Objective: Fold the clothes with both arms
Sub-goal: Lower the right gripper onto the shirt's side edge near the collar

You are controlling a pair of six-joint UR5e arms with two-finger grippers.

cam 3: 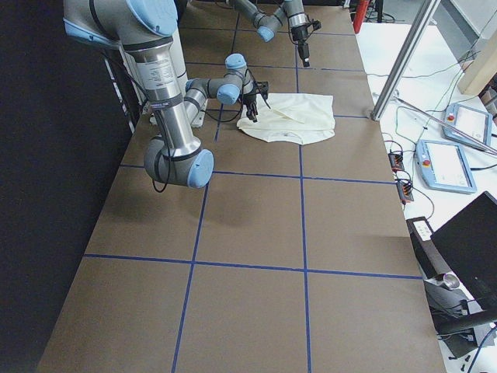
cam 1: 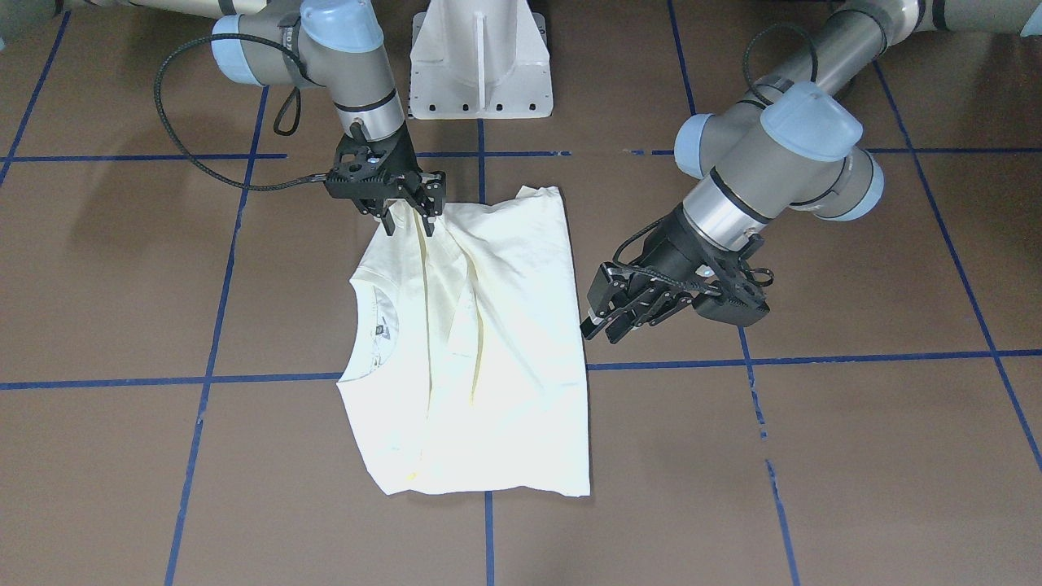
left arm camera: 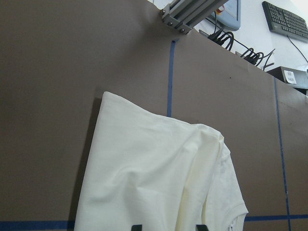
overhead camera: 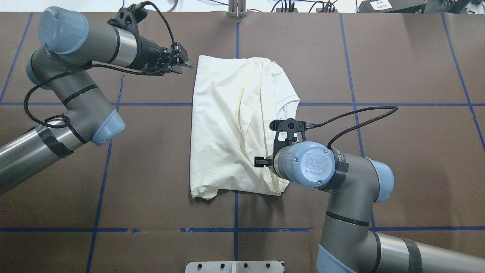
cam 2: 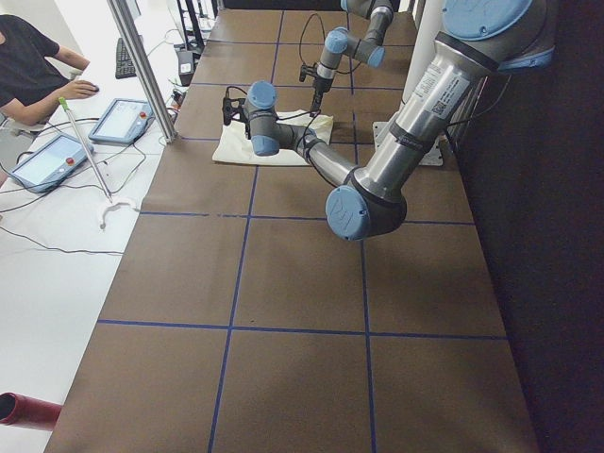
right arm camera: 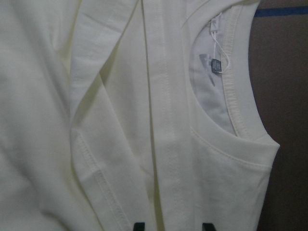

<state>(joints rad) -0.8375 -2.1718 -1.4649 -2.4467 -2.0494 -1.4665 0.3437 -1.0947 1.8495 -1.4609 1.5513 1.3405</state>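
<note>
The pale cream shirt [cam 1: 505, 342] lies partly folded on the brown table, collar [cam 1: 366, 325] toward my right side; a small grey label shows inside the collar. My right gripper [cam 1: 409, 221] is down at the shirt's near edge, fingers apart, straddling a raised fold that runs up between them [right arm camera: 173, 226]. In the overhead view my right wrist hides it. My left gripper [cam 1: 606, 330] is open and empty, hovering just off the shirt's far corner on my left side [overhead camera: 185, 63]. Its wrist view looks down on the shirt [left arm camera: 154, 183].
The white pedestal [cam 1: 480, 57] stands at the robot's side of the table. Blue tape lines [cam 1: 244, 380] grid the brown surface. An aluminium post [cam 2: 142, 66] and an operator with tablets [cam 2: 28, 57] are at the far edge.
</note>
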